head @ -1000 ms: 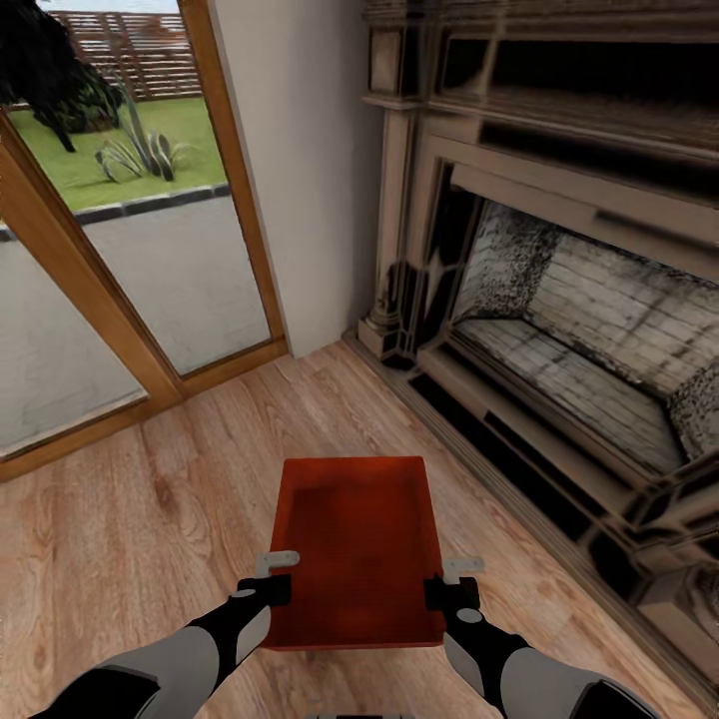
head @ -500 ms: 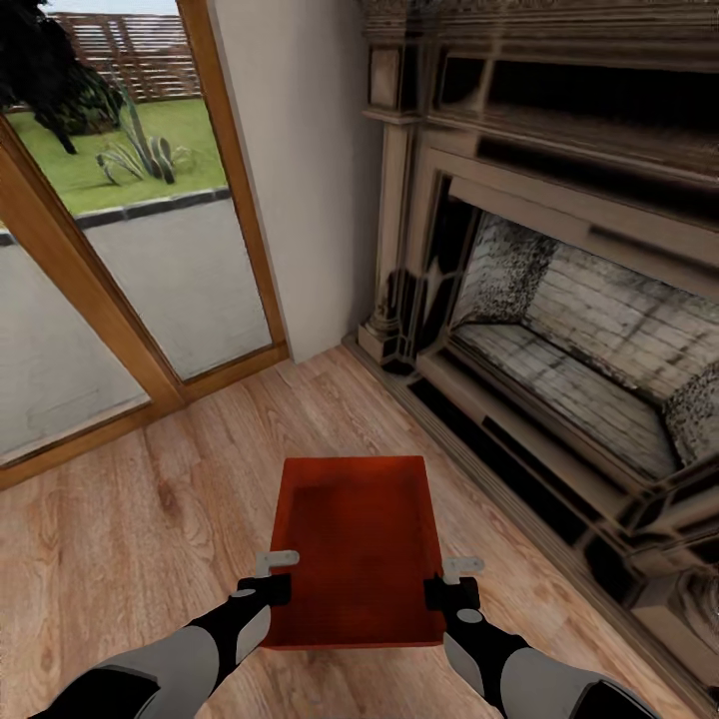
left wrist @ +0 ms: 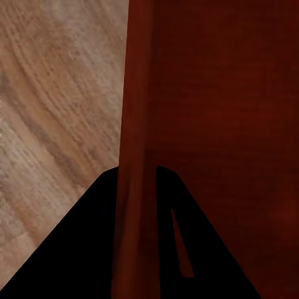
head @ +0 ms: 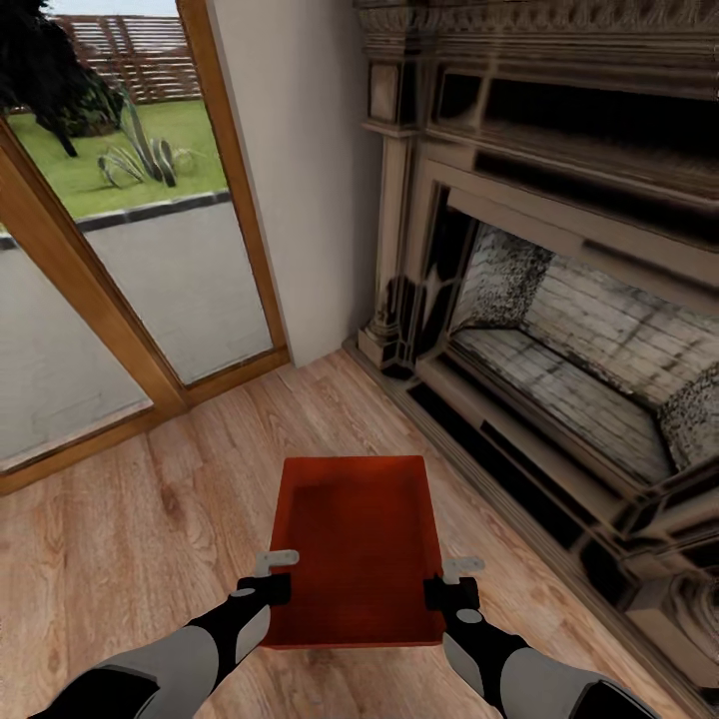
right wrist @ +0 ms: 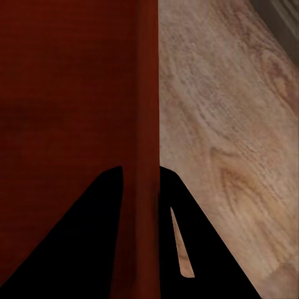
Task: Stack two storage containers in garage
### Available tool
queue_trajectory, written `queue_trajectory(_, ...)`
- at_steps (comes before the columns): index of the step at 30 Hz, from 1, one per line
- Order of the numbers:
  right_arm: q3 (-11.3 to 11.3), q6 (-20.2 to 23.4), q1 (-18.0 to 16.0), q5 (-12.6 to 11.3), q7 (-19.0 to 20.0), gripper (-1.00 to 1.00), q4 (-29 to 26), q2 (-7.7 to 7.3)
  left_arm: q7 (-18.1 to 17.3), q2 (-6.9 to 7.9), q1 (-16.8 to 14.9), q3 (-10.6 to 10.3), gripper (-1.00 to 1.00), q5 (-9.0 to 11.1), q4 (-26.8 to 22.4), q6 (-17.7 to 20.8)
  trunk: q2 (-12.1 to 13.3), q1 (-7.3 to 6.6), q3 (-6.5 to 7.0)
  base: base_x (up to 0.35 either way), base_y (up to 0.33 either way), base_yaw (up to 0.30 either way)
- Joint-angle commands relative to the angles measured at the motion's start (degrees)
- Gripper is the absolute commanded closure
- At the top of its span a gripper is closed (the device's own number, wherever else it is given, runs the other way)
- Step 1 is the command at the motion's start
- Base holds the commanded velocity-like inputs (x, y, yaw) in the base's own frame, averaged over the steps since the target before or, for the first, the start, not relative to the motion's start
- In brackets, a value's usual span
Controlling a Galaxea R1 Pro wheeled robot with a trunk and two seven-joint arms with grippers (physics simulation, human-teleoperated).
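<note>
I am facing a corner of the living room, where the ornate dark fireplace point(head: 559, 330) is filling the right side, tall wood-framed glass doors point(head: 120, 260) are giving onto a lawn at far left, and light wood plank floor point(head: 130, 529) is running between them. I am carrying one orange-red storage container point(head: 358, 544) out in front of me, near and centred, clear of the planks, its open top facing up. I judge it is gripped from both sides so it hangs level. The left tool point(head: 268, 587) is clenched on the container's left wall, one finger on each face of it. The right tool point(head: 457, 589) is pinching the right wall likewise; in each wrist view the red wall point(left wrist: 134, 162) is passing between two dark fingers point(right wrist: 106, 249).
</note>
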Motion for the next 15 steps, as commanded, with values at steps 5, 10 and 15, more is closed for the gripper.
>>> queue_trajectory(5,0.6,0.0,0.0,-0.4,0.3,1.0,-0.1,0.1,0.2,-0.02,-0.1,1.6,1.0,0.3,0.0,-0.2,2.0,-1.11,0.87,0.0,0.0,0.0)
queue_trajectory(10,0.6,-0.1,0.0,-0.4,0.3,1.0,-0.1,0.12,0.2,-0.02,-0.1,1.6,1.0,0.3,0.0,-0.2,4.0,-2.21,1.77,0.0,0.0,0.0)
queue_trajectory(15,0.9,0.0,0.0,-0.4,0.3,1.0,-0.1,0.1,0.2,-0.02,-0.1,1.6,1.0,0.3,0.0,-0.2,6.0,-3.31,2.67,0.0,0.0,0.0)
